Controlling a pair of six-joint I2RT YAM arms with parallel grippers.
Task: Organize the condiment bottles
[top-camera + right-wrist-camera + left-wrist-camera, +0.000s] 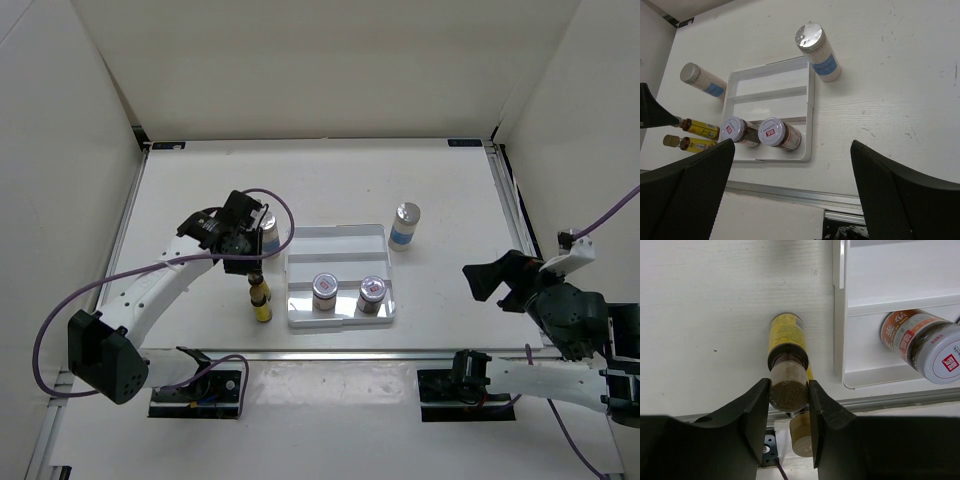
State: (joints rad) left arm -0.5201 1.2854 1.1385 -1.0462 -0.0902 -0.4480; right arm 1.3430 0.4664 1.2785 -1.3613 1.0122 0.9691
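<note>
Left hand: clamped on the brown cap of one yellow bottle. The wrist view shows a finger flush against each side of the cap. The bottle is upright, left of the near-left corner of the tray and outside it. No view shows whether its base sits on the desk or just off it.

Second yellow bottle: upright on the desk, just beside the gripped one on its near side, also outside the tray. In the left wrist view little more than its cap shows, low between the fingers. Can't tell whether the two bottles touch.

Tray: white, ridged into three lanes. The left jar and right jar stand upright side by side in the nearest lane, silver lids with red marks facing up.

Tall bottle: upright on the desk just off the tray's far-left corner, right beside the left hand. Second tall bottle: upright on the desk off the tray's far-right corner. Both are outside the tray.

Right hand: fingers spread wide apart. It hangs over the right side of the desk, well apart from every bottle and from the tray.
</note>
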